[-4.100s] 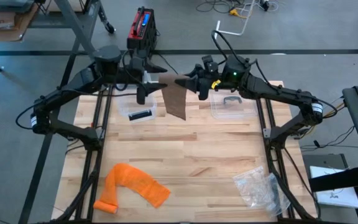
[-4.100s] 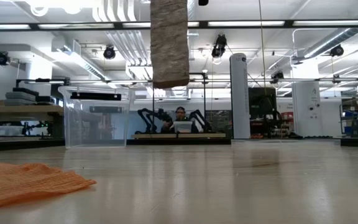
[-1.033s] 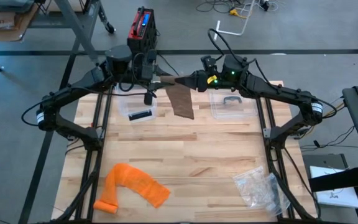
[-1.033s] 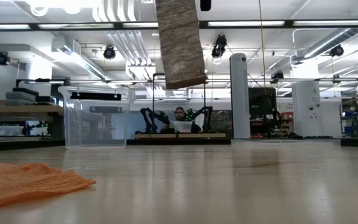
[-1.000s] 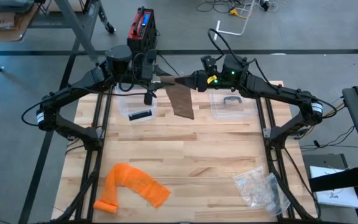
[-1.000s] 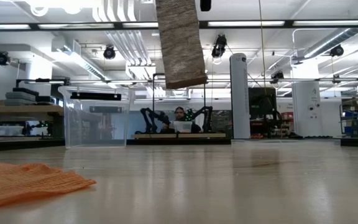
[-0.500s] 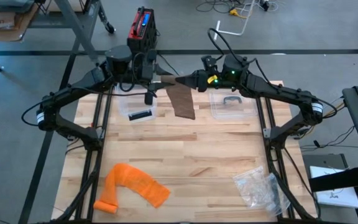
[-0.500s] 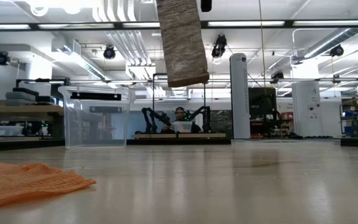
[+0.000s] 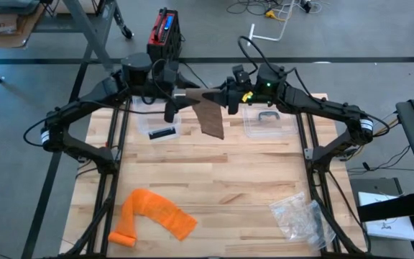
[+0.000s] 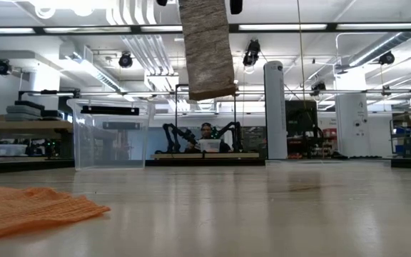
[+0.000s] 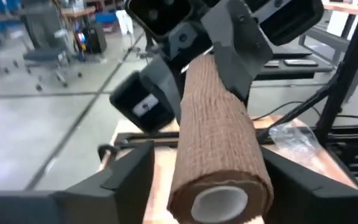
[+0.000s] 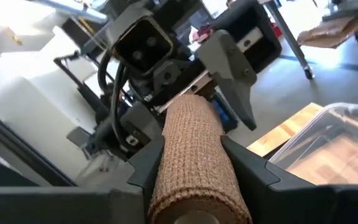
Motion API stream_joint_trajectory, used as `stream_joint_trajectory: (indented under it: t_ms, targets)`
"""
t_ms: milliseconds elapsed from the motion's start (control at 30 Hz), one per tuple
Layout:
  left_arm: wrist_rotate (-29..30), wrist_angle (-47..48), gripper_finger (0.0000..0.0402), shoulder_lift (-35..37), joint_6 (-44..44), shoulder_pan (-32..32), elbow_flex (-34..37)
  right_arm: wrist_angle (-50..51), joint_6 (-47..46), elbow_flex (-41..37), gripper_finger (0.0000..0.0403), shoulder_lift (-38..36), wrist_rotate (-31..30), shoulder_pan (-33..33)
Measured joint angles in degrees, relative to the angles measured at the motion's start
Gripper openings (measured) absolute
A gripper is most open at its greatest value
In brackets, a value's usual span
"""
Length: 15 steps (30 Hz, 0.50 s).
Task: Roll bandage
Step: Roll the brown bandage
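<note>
A brown elastic bandage roll (image 9: 201,95) with a white core (image 11: 219,200) is held level, high above the table's far middle. Its loose tail (image 9: 210,121) hangs straight down and also shows in the low view (image 10: 207,50). My right gripper (image 9: 218,96) is shut on the roll's right end (image 12: 191,152). My left gripper (image 9: 180,101) is open around the roll's left end (image 11: 210,162). There a gap shows between one finger (image 11: 132,171) and the roll. The other finger (image 11: 294,174) stands close beside it. My right gripper pinches the roll's right end (image 12: 215,155) between its two fingers (image 12: 247,163). The fingers come level from the table's right side and lie along the roll. The roll is lifted clear and about level, with its tail hanging slack below.
Two clear plastic boxes stand at the far side, one (image 9: 162,129) at the left with a black item, one (image 9: 266,119) at the right. An orange mesh cloth (image 9: 153,214) lies near left, a clear plastic bag (image 9: 300,217) near right. Bare wood lies in the middle.
My left gripper has turned about its own axis at the roll's left end, and its wrist has shifted slightly toward the right. The roll stays aloft in my right gripper. The hanging tail has swung a little.
</note>
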State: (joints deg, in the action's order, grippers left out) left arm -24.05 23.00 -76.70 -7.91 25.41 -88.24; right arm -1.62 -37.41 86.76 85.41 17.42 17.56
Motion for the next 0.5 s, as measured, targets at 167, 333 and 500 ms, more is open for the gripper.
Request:
stream_joint_trajectory:
  t_ms: [167,333,500]
  targets:
    - [-6.13,1.02,0.0262,0.42,3.32,-0.01,-0.11,-0.13,6.05,0.00,0.0130,0.00,1.29,0.01]
    - [-9.90,0.99,0.0268,0.60,8.11,-0.02,-0.14,-0.25,15.13,0.00,0.0130,0.00,4.27,0.00]
    - [-9.95,0.35,0.0254,0.16,10.14,-0.02,-0.14,-0.05,24.39,0.00,0.0130,0.00,4.22,0.07]
